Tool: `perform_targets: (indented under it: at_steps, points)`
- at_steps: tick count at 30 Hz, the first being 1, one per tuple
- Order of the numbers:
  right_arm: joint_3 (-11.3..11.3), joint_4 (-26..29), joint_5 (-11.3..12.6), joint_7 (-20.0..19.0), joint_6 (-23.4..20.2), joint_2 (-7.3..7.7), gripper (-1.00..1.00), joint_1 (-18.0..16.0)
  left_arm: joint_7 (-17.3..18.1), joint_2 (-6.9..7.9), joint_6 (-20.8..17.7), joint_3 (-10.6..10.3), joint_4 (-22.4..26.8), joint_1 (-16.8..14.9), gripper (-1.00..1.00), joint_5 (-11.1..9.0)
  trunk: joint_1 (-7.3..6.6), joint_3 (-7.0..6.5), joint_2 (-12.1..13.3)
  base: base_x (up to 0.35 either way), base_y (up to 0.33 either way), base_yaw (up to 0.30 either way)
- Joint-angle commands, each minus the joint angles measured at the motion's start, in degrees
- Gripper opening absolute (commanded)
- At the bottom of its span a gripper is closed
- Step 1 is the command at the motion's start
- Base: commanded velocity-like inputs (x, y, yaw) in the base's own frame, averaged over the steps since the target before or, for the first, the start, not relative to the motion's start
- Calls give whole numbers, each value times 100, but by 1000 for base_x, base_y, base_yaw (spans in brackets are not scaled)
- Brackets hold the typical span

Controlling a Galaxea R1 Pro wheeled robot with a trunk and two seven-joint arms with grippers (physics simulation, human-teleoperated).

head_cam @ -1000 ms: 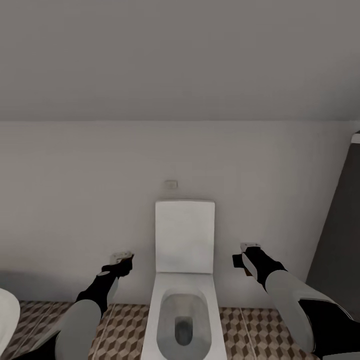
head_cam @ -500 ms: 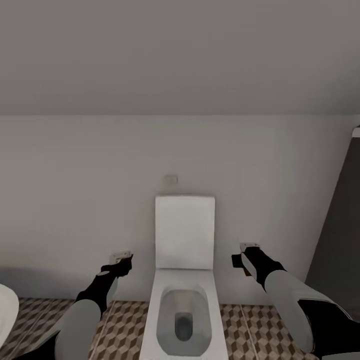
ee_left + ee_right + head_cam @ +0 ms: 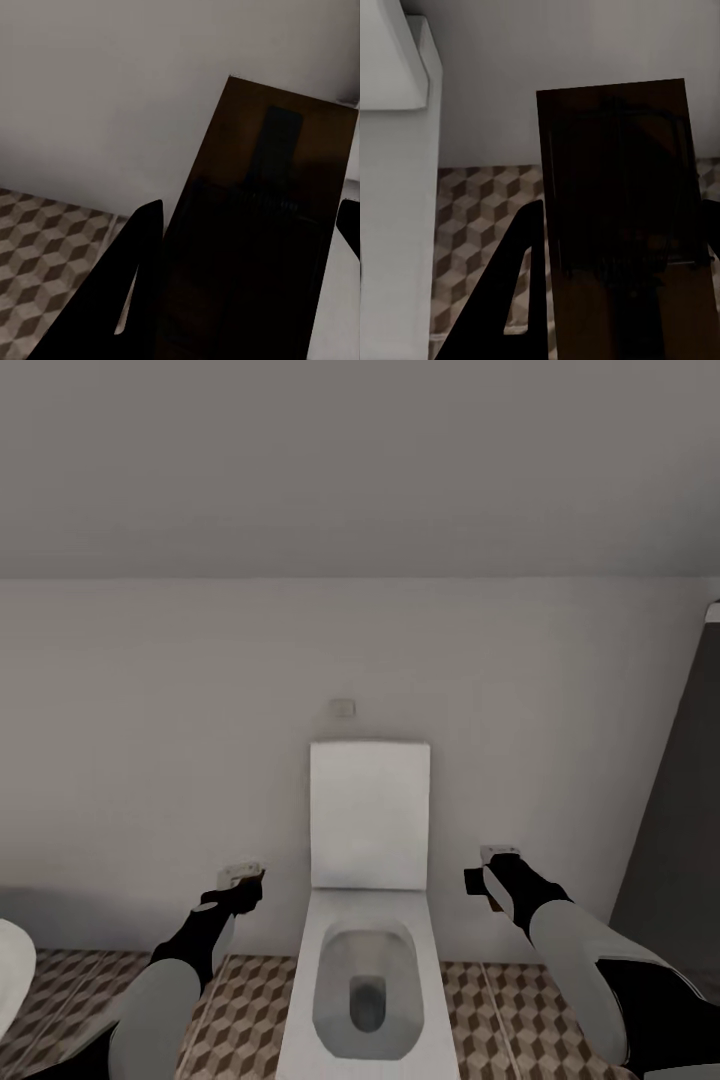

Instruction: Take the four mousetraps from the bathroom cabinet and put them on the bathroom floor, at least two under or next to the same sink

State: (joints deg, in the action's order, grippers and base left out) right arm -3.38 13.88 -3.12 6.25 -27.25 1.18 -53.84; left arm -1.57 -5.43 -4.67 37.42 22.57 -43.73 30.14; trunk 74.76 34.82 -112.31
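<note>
The robot is facing a white rectangular toilet (image 3: 367,920) against a grey wall, carrying one trap in each claw. The left gripper (image 3: 243,882) is being held raised beside the toilet's left, its black fingers (image 3: 142,247) clamping a flat tan-brown wooden mousetrap (image 3: 262,217) that is jutting forward between them. Beyond and below that claw, the cube-patterned brown and cream tiled bathroom floor (image 3: 240,1015) is lying well apart from the trap. To the toilet's right, the right gripper (image 3: 490,880) is likewise clamping a second flat brown wooden mousetrap with a wire spring (image 3: 622,217), the toilet's side standing near it. Judging by the task, the carry is mid-way: the grips should be kept firm and level while the body is leaning forward and down, lowering close to the tiles before any release.
</note>
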Motion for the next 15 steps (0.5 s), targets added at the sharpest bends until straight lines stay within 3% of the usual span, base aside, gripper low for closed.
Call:
perform_targets:
  at_steps: [1, 11, 15]
  points:
    - [-40, 10, -23, -1, -24, -3, -100, -3, -10, -5, -25, 20, 8, -4, -100, 37, 22, 25, -45, 0, 0, 0]
    - [-42, -195, 0, 16, 677, -13, -100, -2, -22, 45, -65, 28, -70, -4, -100, 51, 242, 204, -446, 0, 0, 0]
    - [-40, -632, 4, 17, 1219, -13, -100, -4, -16, 224, -72, 21, -152, -4, -100, 51, 329, 276, -606, 0, 0, 0]
